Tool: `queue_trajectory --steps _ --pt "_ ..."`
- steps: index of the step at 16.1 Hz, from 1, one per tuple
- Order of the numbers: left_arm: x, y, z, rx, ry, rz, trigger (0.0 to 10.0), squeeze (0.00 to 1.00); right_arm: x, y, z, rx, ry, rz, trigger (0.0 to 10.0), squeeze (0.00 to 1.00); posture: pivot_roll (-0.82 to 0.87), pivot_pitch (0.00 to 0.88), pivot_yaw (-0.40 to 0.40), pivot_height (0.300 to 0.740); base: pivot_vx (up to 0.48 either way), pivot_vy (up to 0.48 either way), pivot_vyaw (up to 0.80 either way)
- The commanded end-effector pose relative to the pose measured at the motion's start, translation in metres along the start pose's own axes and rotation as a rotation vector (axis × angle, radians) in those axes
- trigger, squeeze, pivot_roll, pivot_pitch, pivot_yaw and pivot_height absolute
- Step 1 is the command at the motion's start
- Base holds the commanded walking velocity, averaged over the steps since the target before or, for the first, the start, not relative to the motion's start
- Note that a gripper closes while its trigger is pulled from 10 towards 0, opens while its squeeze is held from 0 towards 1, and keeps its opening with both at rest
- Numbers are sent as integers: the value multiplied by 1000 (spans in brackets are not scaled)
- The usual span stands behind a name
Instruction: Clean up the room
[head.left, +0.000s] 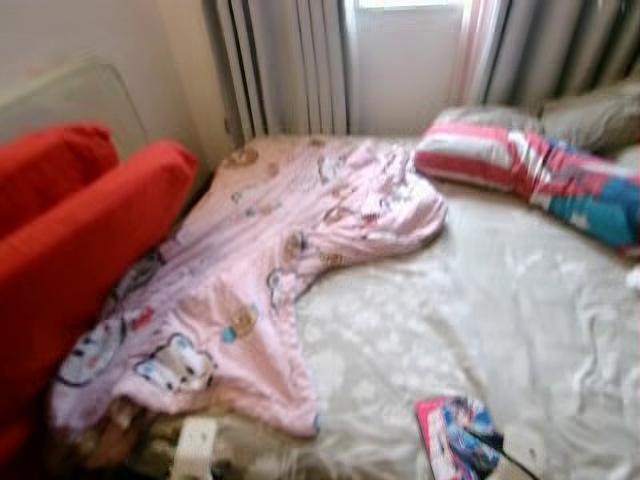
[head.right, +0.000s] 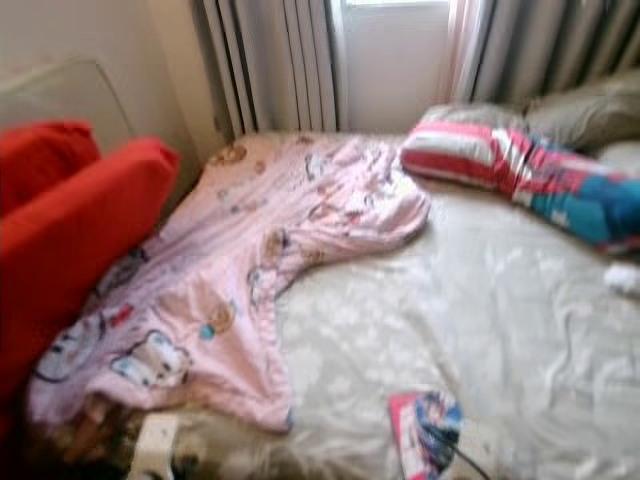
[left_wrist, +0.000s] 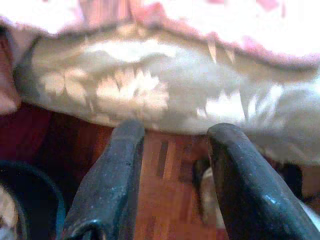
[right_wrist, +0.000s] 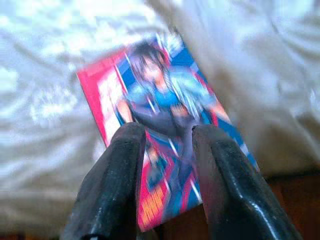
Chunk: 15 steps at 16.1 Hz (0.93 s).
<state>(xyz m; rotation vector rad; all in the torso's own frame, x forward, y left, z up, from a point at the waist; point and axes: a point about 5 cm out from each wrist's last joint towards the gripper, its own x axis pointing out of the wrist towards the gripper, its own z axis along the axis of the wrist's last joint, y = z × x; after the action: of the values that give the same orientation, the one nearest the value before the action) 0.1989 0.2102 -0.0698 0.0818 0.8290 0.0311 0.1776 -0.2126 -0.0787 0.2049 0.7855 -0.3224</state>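
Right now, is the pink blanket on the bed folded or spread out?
Spread out, not folded: the pink blanket lies rumpled in one loose layer across the bed, one edge trailing toward the red cushions.

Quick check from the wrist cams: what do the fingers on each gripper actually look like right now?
Left gripper: two thick, black fingers with rounded tips and a dull, slightly scuffed sheen. Right gripper: the same pair of chunky black fingers, rounded at the ends. No cables or markings can be made out on either.

Home bedroom: bed (head.left: 480, 300) with pale floral cover, pink cartoon-print blanket (head.left: 270, 270), striped pillow (head.left: 475, 155) at head edge, grey curtains (head.left: 290, 60), window (head.left: 405, 60), red cushions (head.left: 70, 230) alongside.
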Motion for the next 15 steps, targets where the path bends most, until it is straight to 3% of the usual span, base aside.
queue_trajectory --steps 1,6,10,15 --pt "-3 7 -9 8 32 14 10000 0 -2 4 -9 13 24 7 10000 0 66 26 38 701 0 0 0" --pt "0 10 8 7 -52 13 10000 0 -2 4 -5 23 -6 2 10000 0 59 30 41 701 0 0 0" --pt "2 9 27 3 -143 18 10000 0 0 5 10 29 -94 1 10000 0 55 37 37 701 0 0 0" --pt "-2 10 81 -24 -465 21 10000 0 -1 20 68 -68 -443 78 10000 0 45 30 13 701 0 0 0"
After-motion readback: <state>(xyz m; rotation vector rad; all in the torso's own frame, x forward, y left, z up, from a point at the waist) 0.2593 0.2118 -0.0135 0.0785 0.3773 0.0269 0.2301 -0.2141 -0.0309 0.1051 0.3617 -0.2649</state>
